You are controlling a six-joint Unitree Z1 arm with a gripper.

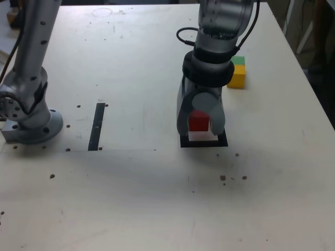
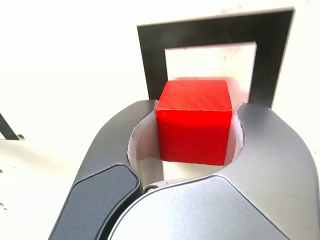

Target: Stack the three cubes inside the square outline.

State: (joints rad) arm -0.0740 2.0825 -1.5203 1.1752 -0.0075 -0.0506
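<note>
My gripper (image 1: 201, 129) points down over the square outline (image 1: 204, 144) and is shut on the red cube (image 1: 199, 121). In the wrist view the red cube (image 2: 194, 120) sits between the two grey jaws of the gripper (image 2: 195, 111), over the near side of the square outline (image 2: 151, 55) and its pale centre. I cannot tell whether the cube touches the table. The yellow cube (image 1: 236, 77) stands on the table beyond the gripper, toward the exterior view's right. The green cube (image 1: 239, 60) shows directly behind it, partly hidden by the arm.
A straight narrow black strip (image 1: 97, 125) lies on the white table (image 1: 157, 198) at the exterior view's left. Further left stands the arm's grey base (image 1: 31, 125). The table's right edge (image 1: 314, 99) runs close to the cubes.
</note>
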